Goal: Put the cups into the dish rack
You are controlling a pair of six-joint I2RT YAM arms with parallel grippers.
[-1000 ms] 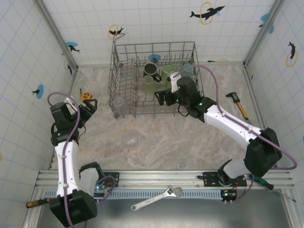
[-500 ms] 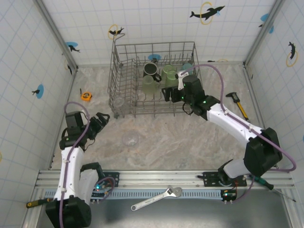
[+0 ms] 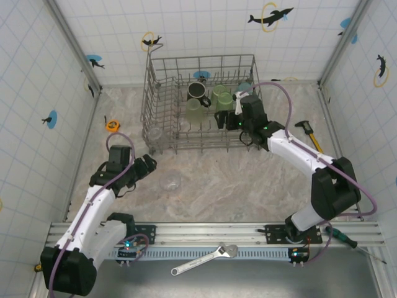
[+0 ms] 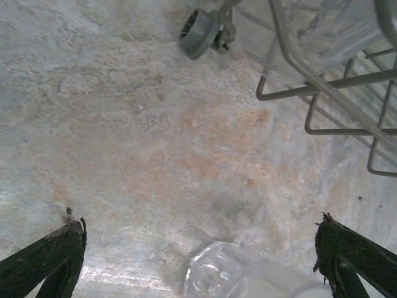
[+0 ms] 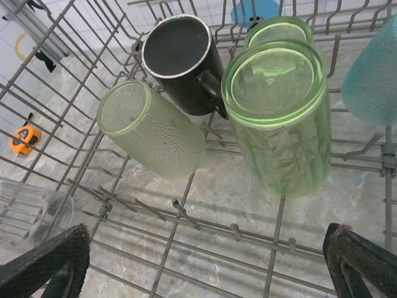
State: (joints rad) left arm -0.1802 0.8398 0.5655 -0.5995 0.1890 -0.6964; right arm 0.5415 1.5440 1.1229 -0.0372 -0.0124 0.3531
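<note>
While left gripper [image 4: 198, 225] and right gripper [image 5: 208, 233] gape empty, the wire dish rack [image 3: 155, 124] holds three translucent green tumblers [image 5: 273, 93], one teal tumbler [image 5: 375, 74], one black mug [image 5: 177, 53], one clear cup [image 5: 25, 208]. A second clear cup [image 3: 170, 181] sits on the stone table [image 3: 248, 180]; it is just beside the left gripper.

A marbled tabletop [image 3: 248, 180] is occupied by a grey wire dish rack [image 3: 149, 105] at far centre, a clear cup [image 3: 170, 182] nearer, an orange tape measure [image 3: 112, 125] left and a hammer [image 3: 310, 136] right.

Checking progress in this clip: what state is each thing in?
dish rack, partly loaded
black mug, in rack
light-green tumblers, in rack
teal tumbler, in rack
second clear cup, in rack corner
clear cup, on table, unloaded
left gripper, open, empty
right gripper, open, empty
</note>
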